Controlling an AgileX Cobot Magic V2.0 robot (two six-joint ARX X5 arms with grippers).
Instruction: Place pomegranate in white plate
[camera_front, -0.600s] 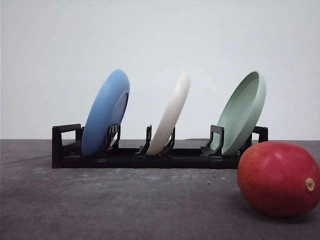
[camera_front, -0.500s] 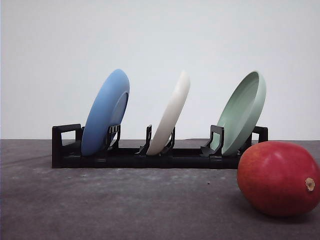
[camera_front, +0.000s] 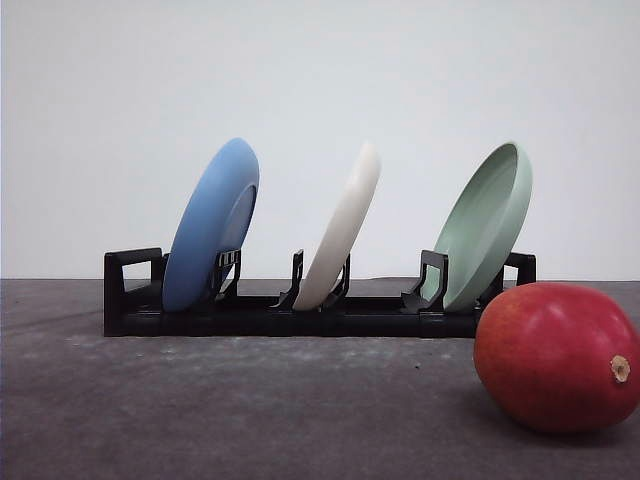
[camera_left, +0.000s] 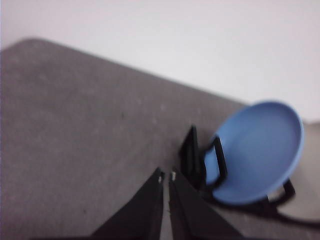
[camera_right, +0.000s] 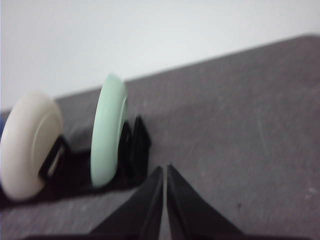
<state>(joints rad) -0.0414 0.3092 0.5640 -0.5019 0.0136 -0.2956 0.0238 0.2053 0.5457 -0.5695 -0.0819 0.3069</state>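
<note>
Both closed on nothing: left pincer (camera_left: 166, 176) above bare desk (camera_left: 75, 130) just beside the blue plate (camera_left: 257, 150), right pincer (camera_right: 164, 171) near the pale green plate (camera_right: 107, 135) with the white plate (camera_right: 27, 150) beyond. On the far side of the desk, standing tilted on edge in a black rack (camera_front: 300, 315), blue at left, white plate (camera_front: 345, 225) in the middle, green at right. Nothing done yet by the look of it: pomegranate (camera_front: 555, 355) lying untouched at near right, plate racked, so gripping, carrying and setting down all left.
</note>
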